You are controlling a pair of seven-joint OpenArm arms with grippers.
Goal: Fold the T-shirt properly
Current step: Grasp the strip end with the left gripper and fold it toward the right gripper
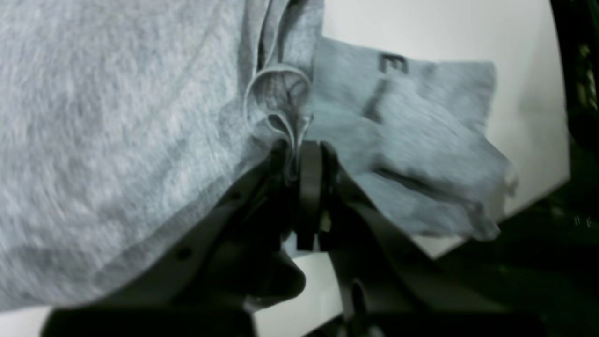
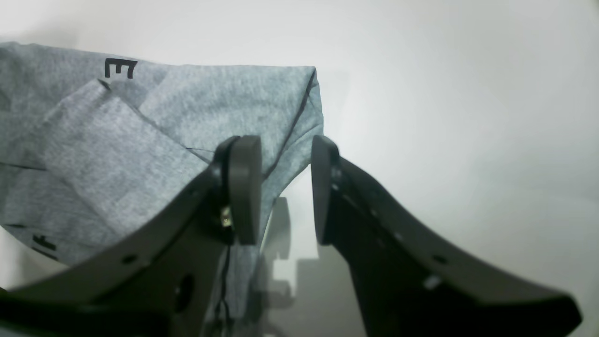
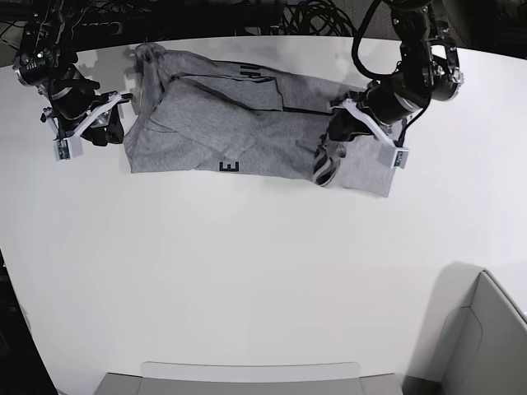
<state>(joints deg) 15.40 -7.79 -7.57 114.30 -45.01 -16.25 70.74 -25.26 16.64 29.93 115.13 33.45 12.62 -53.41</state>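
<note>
Nearest the base camera, pale grey bins (image 3: 247, 377) stood along the near edge of the white table (image 3: 247, 271), with another at the near right corner. Beyond a wide bare stretch of tabletop, the T-shirt (image 3: 239, 127) lay partly folded across the far part of the table, spread left to right with several overlapping flaps, and black letters showed on it near its near edge and again toward its far edge.

At the shirt's right end the left gripper (image 1: 299, 161) had its jaws drawn close together on a bunched fold of the T-shirt (image 1: 117, 140), a small loop of hem standing up just above the fingertips, with more cloth draped to either side.

At the shirt's left end the right gripper (image 2: 285, 187) sat well above the table, its jaws standing partly open with nothing between them. In the right wrist view one finger (image 2: 243, 187) overlapped the corner of the T-shirt (image 2: 140, 140), and the other stood over bare table.

Dark cables (image 3: 272, 12) ran along the far edge.
</note>
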